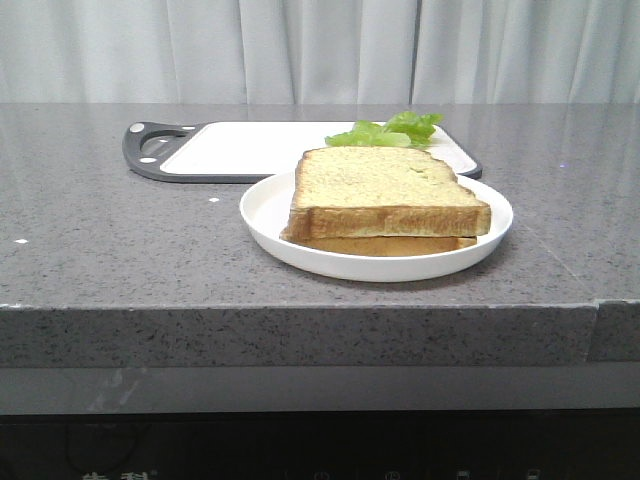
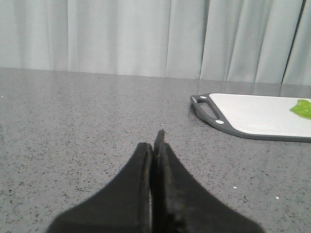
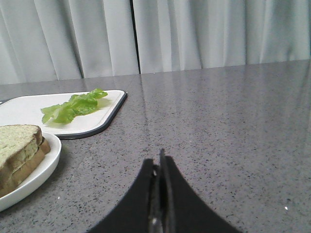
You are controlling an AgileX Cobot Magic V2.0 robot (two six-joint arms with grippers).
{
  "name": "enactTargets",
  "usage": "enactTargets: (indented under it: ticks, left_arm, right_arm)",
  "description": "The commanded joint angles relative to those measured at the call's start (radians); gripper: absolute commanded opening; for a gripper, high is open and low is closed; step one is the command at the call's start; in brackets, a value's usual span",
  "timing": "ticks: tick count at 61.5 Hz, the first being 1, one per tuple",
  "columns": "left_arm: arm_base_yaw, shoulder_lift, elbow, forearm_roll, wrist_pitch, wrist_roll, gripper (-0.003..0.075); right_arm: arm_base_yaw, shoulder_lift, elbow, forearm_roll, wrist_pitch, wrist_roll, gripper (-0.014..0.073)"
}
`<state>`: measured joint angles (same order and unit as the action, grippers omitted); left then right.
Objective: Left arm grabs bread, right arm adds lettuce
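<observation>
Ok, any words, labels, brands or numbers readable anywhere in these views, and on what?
None can be read.
Dark front panel under the counter: faint marks along its lower edge, too small and dim to read.
Cutting board, plate, bread: no print visible.

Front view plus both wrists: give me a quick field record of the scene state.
plate: white, on grey counter, in front of the board
bread: top slice of two stacked on the plate
lower slice: under the bread, mostly hidden
lettuce: on cutting board, behind the plate
left hand: shut, empty, over bare counter
right hand: shut, empty
task progress: nothing grasped yet
</observation>
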<state>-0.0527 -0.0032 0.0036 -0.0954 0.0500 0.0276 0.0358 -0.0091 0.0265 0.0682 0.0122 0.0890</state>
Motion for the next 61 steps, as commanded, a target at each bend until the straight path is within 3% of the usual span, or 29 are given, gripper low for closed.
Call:
enactTargets:
  ticks: [1,14,21,30,40,61]
  left_arm:
    - [0.003,-0.02,0.006,-0.008,-0.084,-0.002,-0.002]
    - [0.003,-0.02,0.006,-0.008,-0.094,-0.002,-0.002]
    - [0.003,-0.02,0.004,-0.009,-0.165,-0.002,-0.002]
    - [0.003,-0.01,-0.088,-0.043,-0.157,-0.002,-0.002]
    - [0.003,0.058,-0.291,-0.044,0.002,-0.002,-0.002]
    - [0.003,0.363,-0.67,-0.031,0.315,0.005,-0.002]
  right_arm:
    - [-0.007,-0.022,-0.002,-0.007,-0.082,-0.006,-0.0068]
    - [-0.007,-0.022,-0.002,-0.007,-0.092,-0.007,-0.0068]
    - [-0.007,-0.022,-0.006,-0.007,-0.101,-0.007,-0.0068]
    - [-0.007,-0.022,-0.072,-0.009,-0.058,-0.007,-0.0068]
    - [-0.007,0.01,-0.221,-0.041,0.027,-0.008,-0.0068]
    - [-0.007,0.28,-0.6,-0.095,0.299,-0.008,-0.0068]
